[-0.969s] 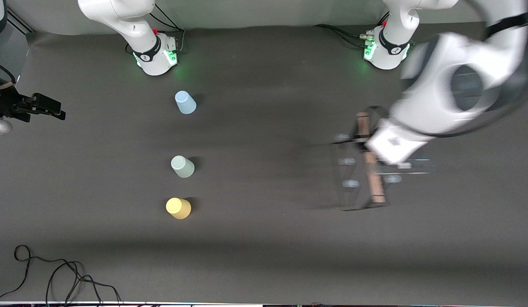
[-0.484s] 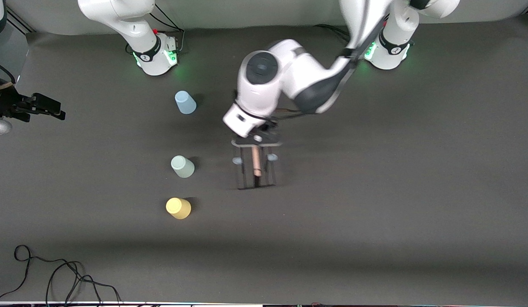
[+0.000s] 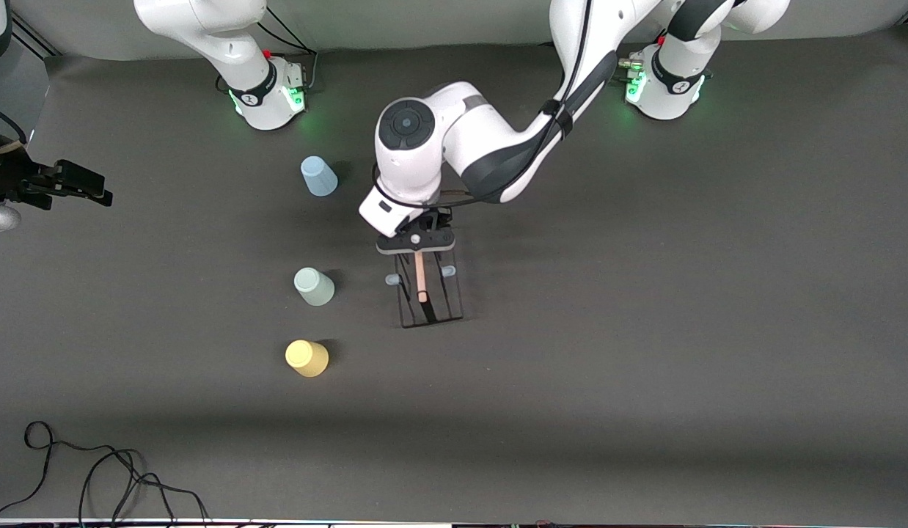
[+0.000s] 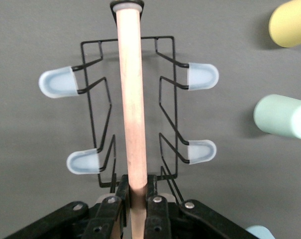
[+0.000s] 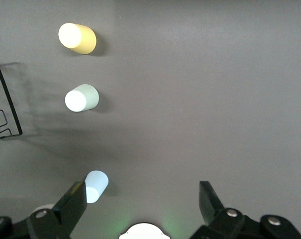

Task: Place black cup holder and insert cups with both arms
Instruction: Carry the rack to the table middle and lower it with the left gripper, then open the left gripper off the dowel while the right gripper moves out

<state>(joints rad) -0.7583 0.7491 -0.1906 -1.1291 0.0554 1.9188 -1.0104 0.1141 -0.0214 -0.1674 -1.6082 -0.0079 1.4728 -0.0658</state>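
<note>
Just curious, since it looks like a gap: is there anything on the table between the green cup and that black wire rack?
No. In the front view, only bare dark table lies between the green cup and the black wire rack.

A loose black cable (image 3: 94,477) lies on the dark table (image 3: 645,367).

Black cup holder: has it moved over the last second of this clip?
Yes. The black cup holder, held by the left gripper, has travelled from the left arm's end of the table to just beside the mint green cup, which stayed put.
</note>
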